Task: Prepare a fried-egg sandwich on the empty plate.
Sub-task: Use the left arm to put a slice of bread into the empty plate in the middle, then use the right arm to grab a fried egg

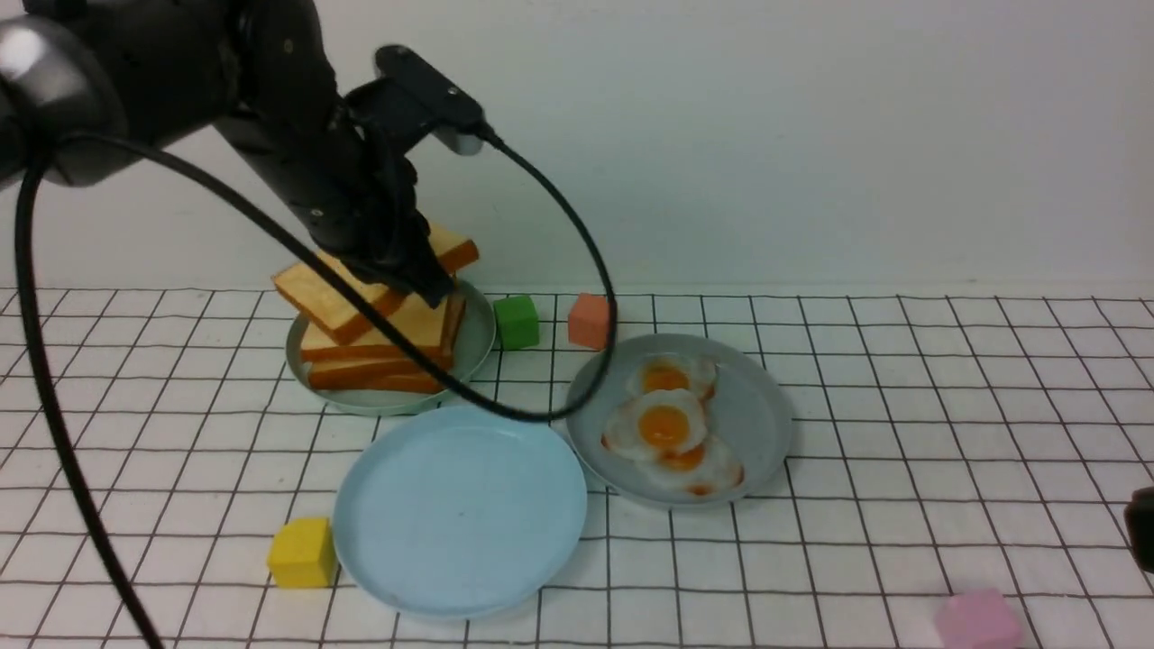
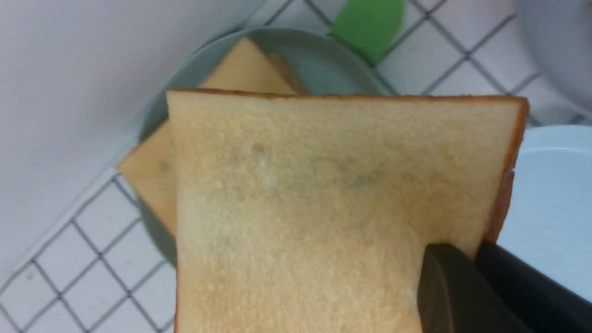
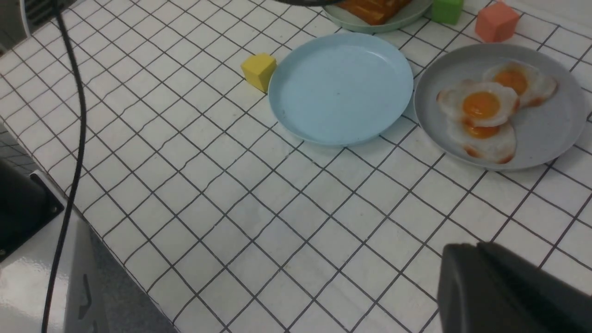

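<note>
Gripping a toast slice (image 1: 315, 302) by one edge only, the left gripper (image 1: 431, 284) has its fingers clenched near the crust. Nearly the whole slice juts out past the pinch. In the front view it slopes down toward 9 o'clock, above the stack (image 1: 379, 356) on the grey-green plate (image 1: 478, 338).

I judge that shallow, off-centre hold to be the main hazard. A quick swing could let the slice pivot or slide out of the fingers and drop onto the stack or the tiles.

The empty plate (image 1: 460, 509) lies bare at 5 o'clock from the stack, with the two rims almost meeting, so the carry is short. A tilted slice set down there may still land edge-first and end up off-centre or over the rim, a poor base for an egg.

At 2 o'clock from the empty plate, just beside it, the grey-blue plate (image 1: 757, 406) holds three overlapping fried eggs (image 1: 665, 424). The arm's black cable (image 1: 541, 416) droops across the gap between these two plates. If the arm travels, the cable could drag on a rim and shift a plate.

The green cube (image 1: 516, 321) sits at 3 o'clock from the grey-green plate, close by, and a low pass might knock it.

The right gripper (image 1: 1143, 532) shows only as a dark sliver at the far 3 o'clock edge. Its fingers are closed.
</note>
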`<state>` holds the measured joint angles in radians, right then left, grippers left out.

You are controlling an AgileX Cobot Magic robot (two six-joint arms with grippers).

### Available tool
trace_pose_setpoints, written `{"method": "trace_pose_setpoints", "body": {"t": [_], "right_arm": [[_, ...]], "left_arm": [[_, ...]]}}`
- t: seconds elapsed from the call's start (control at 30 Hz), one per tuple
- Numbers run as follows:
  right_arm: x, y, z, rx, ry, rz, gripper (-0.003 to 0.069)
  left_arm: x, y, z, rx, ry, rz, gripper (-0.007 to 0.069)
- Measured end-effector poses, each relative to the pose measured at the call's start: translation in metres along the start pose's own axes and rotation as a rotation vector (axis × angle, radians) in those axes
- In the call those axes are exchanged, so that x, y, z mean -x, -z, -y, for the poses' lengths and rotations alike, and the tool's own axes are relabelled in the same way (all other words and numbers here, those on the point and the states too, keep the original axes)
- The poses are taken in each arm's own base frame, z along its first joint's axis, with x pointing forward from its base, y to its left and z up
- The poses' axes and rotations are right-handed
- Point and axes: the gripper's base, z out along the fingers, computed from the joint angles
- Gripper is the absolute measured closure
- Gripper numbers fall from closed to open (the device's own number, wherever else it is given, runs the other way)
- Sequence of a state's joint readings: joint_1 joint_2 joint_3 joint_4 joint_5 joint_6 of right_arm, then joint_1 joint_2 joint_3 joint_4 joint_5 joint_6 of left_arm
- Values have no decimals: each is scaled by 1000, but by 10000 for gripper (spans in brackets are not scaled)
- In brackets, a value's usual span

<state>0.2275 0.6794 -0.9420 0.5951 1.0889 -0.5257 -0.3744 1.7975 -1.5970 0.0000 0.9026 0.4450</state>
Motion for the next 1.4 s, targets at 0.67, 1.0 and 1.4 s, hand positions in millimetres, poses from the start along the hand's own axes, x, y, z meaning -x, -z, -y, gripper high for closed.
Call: {"method": "trace_pose_setpoints", "body": {"t": [0.67, 1.0, 1.4], "right_arm": [[-1, 0, -1, 9, 0, -15, 599], [-2, 0, -1, 12, 1, -25, 576], [19, -67, 44, 5, -163, -76, 526]], "left_arm": [[-51, -66, 109, -66, -147, -99, 541], [-54, -66, 111, -85, -87, -134, 148], [-42, 99, 96, -111, 265, 249, 452]]}}
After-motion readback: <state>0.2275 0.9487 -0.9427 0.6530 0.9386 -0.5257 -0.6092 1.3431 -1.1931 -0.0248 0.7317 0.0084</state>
